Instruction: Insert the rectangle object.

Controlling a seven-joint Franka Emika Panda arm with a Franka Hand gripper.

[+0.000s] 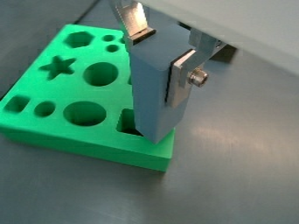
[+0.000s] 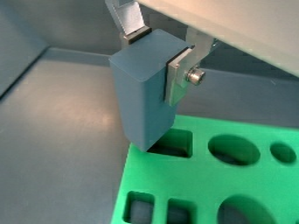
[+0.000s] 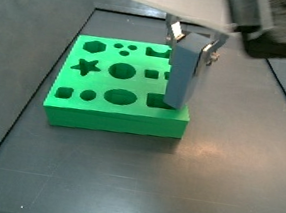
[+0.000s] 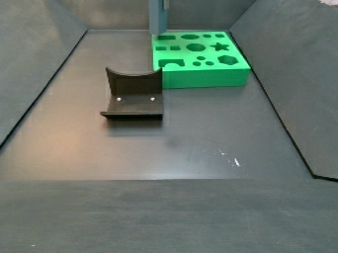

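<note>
The rectangle object (image 1: 152, 96) is a tall grey-blue block, roughly upright. My gripper (image 1: 162, 59) is shut on its upper part, silver fingers on two opposite faces, in both wrist views (image 2: 158, 57). The block's lower end stands at the mouth of a rectangular hole (image 2: 176, 144) near a corner of the green board (image 1: 82, 140); I cannot tell how deep it sits. In a side view the gripper (image 3: 192, 45) holds the block (image 3: 183, 79) over the board's near right corner (image 3: 117, 120). In a side view only the block's lower part (image 4: 161, 18) shows, over the board's far left corner.
The board has other holes: a star (image 1: 56, 66), circles (image 1: 84, 112), a hexagon (image 3: 93, 44). The dark fixture (image 4: 132, 96) stands on the grey floor, apart from the board. Dark sloping walls (image 4: 40, 89) bound the floor.
</note>
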